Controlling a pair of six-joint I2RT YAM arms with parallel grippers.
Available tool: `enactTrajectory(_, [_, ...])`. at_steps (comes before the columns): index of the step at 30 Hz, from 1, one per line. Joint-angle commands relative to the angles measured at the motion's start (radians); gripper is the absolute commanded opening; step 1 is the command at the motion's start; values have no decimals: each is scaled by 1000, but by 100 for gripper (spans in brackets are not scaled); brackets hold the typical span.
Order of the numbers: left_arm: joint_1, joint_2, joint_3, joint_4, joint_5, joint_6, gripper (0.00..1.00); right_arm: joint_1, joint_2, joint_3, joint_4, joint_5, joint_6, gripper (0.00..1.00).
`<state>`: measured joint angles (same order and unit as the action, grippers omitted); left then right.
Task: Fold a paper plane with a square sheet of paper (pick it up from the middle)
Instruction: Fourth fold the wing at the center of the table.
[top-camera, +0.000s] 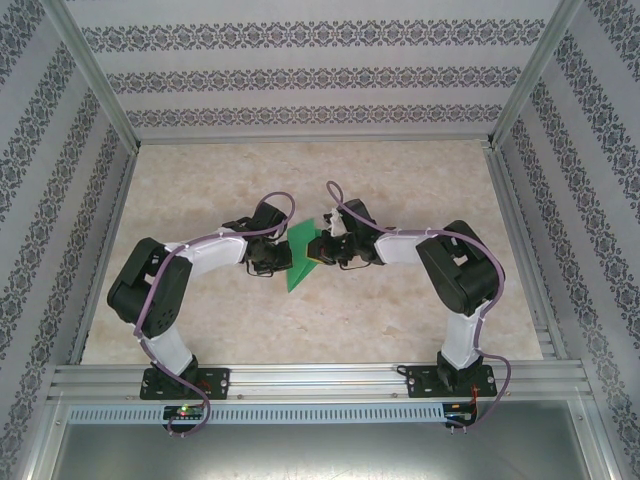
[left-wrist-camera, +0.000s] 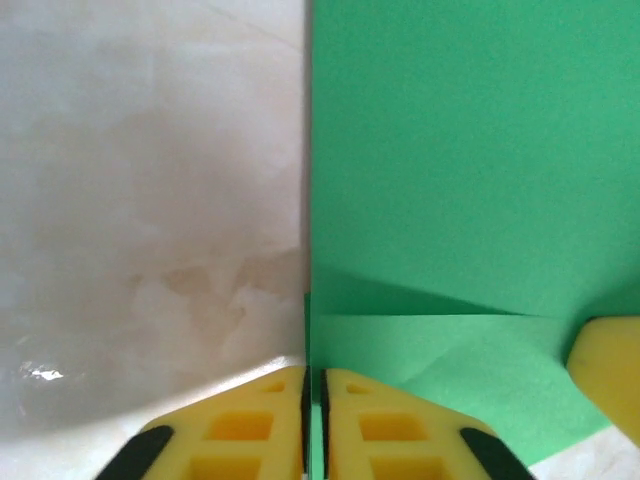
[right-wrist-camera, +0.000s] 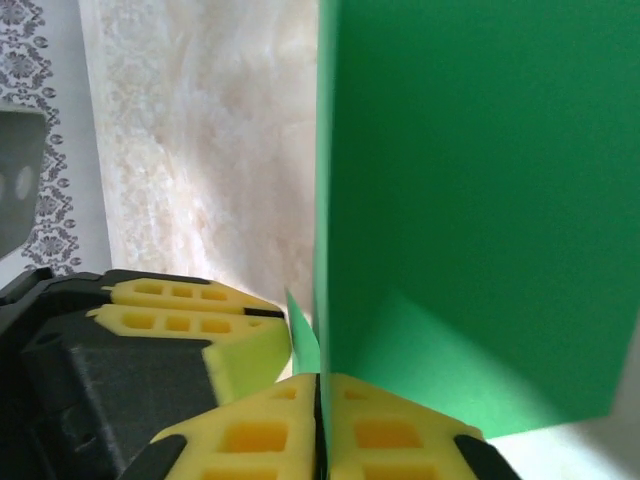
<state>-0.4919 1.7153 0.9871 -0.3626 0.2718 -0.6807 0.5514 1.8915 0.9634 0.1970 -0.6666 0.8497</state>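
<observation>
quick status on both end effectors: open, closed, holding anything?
Left end effector: slightly open and opening, the green paper sheet's edge loose between its fingers.
Right end effector: closed, pinching the same green paper sheet.

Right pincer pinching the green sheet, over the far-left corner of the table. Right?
Not the corner. The top external view shows the green sheet near the middle of the table, between the two arms. The rest is right: the right pincer pinches an edge of it, as its wrist view shows.
</observation>
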Motion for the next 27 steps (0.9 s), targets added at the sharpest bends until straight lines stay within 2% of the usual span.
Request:
enactTrajectory(1, [-14, -71, 32, -57, -46, 8, 22, -13, -64, -7, -43, 35, -39, 5])
enactTrajectory(7, [-10, -183, 11, -47, -133, 3, 51, -9, -240, -49, -135, 185, -48, 2])
enactTrajectory(15, [5, -266, 9, -44, -182, 5, 71, 31, -457, -40, -345, 472, -9, 2])
enactTrajectory(19, [5, -304, -13, -16, -181, 39, 82, 49, -450, -27, -378, 522, 66, 2])
enactTrajectory(21, [6, -315, -33, 20, -140, 84, 85, 49, -419, -38, -348, 509, 124, 2])
enactTrajectory(25, [-9, -344, -128, 194, -47, 178, 97, 54, -344, -70, -244, 490, 243, 2])
enactTrajectory(27, [-27, -339, -159, 250, -33, 227, 100, 54, -323, -90, -205, 505, 294, 2])
